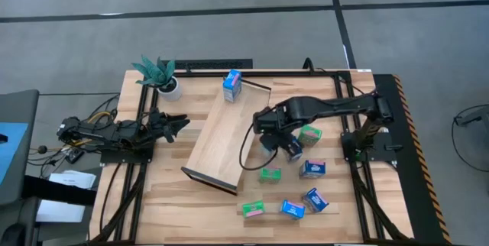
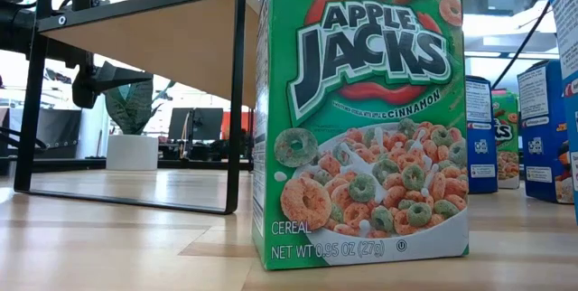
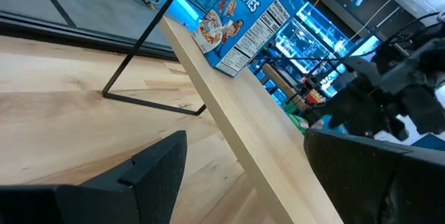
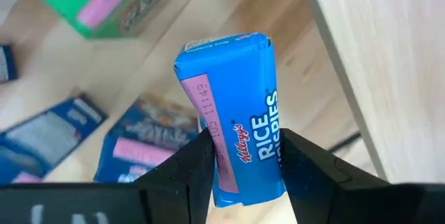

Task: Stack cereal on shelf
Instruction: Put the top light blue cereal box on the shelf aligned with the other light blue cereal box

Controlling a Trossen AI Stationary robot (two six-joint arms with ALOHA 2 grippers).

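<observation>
The shelf (image 1: pixel 225 135), a long light-wood board with dark end pieces, lies slantwise mid-table. One blue cereal carton (image 1: pixel 232 84) stands on its far end. My right gripper (image 1: pixel 281 144) hangs just right of the shelf, shut on another blue cereal carton (image 4: pixel 233 113). Green cartons (image 1: pixel 309 134) (image 1: pixel 270 175) and blue ones (image 1: pixel 312 168) (image 1: pixel 315 199) lie on the table nearby. My left gripper (image 3: pixel 243 182) waits open at the table's left, pointing level at the shelf's long edge (image 3: pixel 229 113). My right gripper pinches the blue carton between its two fingers (image 4: pixel 188 172), on two opposite sides near one end (image 4: pixel 226 165). The fingers come from above, pointing down. The carton sticks out below them, slightly tilted and lifted clear of the table.
A potted plant (image 1: pixel 160 74) stands at the far left corner. More cartons, green (image 1: pixel 253 208) and blue (image 1: pixel 292 208), lie near the front edge. In the low view a green carton (image 2: pixel 361 115) stands close in front. Dark frame rails (image 1: pixel 359 154) run along the table's right side.
</observation>
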